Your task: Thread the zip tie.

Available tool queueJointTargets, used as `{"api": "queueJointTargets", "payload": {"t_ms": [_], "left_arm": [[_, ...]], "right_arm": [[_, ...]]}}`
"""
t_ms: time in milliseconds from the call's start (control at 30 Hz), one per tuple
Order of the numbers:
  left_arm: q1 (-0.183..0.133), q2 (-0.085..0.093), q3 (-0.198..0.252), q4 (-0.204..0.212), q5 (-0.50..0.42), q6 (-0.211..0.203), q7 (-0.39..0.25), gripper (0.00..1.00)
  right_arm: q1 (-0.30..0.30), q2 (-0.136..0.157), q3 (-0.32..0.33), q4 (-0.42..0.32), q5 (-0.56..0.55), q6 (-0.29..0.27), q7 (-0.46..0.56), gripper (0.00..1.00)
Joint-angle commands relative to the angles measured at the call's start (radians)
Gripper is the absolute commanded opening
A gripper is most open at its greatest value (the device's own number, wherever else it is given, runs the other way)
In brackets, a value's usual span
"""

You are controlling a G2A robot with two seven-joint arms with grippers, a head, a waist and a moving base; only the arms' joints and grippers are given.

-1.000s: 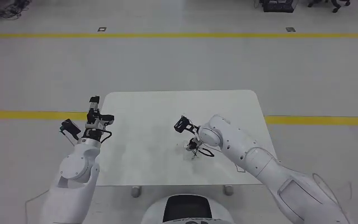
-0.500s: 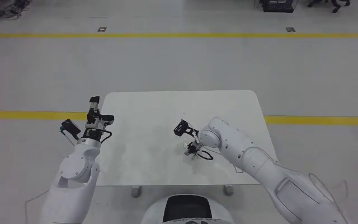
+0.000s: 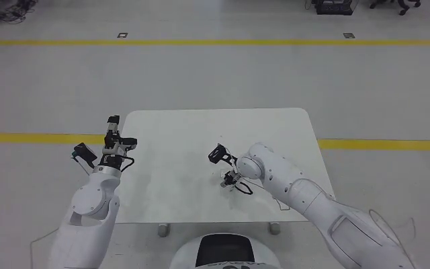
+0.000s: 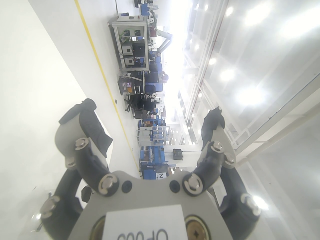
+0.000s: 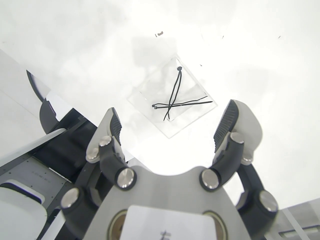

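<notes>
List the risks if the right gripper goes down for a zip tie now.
1. The zip ties lie crossed in the clear tray, so the open right gripper may pinch two at once or drag a second one along.
2. They look thin and lie flat, so the fingers could close on nothing, or strike the tray and shift it on the table.

Left arm (image 3: 91,202) extended, jaws apart, right arm (image 3: 295,185) bent, jaws apart
</notes>
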Motion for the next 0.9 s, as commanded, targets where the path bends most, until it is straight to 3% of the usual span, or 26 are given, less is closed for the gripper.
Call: {"api": "queueJointTargets", "payload": {"t_ms": [0,400,433,467,500,567,867], "left_arm": [[0.0,0.0,0.0,0.0,0.0,0.0,0.0,1.0],[0.0,0.0,0.0,0.0,0.0,0.0,0.0,1.0],[0.0,0.0,0.0,0.0,0.0,0.0,0.0,1.0],[0.0,0.0,0.0,0.0,0.0,0.0,0.0,1.0],[0.0,0.0,0.0,0.0,0.0,0.0,0.0,1.0],[0.0,0.0,0.0,0.0,0.0,0.0,0.0,1.0],[0.0,0.0,0.0,0.0,0.0,0.0,0.0,1.0]], "right_arm": [[0.0,0.0,0.0,0.001,0.0,-0.001,-0.001,1.0],[-0.005,-0.008,-0.019,-0.04,-0.059,0.039,0.039,1.0],[-0.004,-0.01,-0.02,-0.041,-0.061,0.042,0.045,0.96],[-0.004,-0.011,-0.021,-0.041,-0.062,0.042,0.048,0.76],[-0.003,-0.013,-0.021,-0.039,-0.063,0.043,0.049,0.64],[-0.003,-0.015,-0.02,-0.035,-0.064,0.045,0.05,0.49],[-0.006,-0.023,-0.01,-0.001,-0.052,0.02,0.039,0.31]]}}
